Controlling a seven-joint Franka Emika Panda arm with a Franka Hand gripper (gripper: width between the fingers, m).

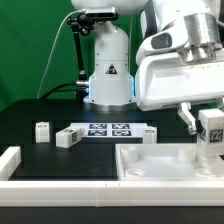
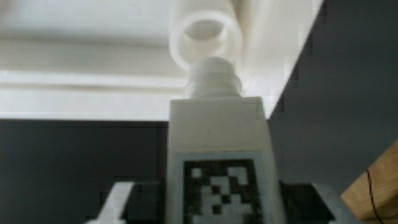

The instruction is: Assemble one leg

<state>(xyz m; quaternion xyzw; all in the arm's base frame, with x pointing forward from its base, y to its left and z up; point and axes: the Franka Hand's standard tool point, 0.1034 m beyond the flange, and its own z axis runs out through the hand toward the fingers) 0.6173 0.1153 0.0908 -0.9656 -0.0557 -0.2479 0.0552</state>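
The leg [image 2: 221, 150] faces a hole [image 2: 203, 35] only the wrist view shows.

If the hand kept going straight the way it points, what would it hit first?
Probably the white panel, at its round hole: the leg held in the hand points its tip there. Depth is hard to judge.

- Marker board [image 1: 105, 129]: flat white strip with several tags, lying on the black table [image 1: 40, 112], well off to the exterior view's left of the pincer [image 1: 205, 128].
- Large white panel [image 1: 150, 162], recessed: directly below the pincer. Its round socket [image 2: 185, 40] shows just beyond the pincer.
- Green backdrop [image 1: 30, 50]: far behind the pincer.
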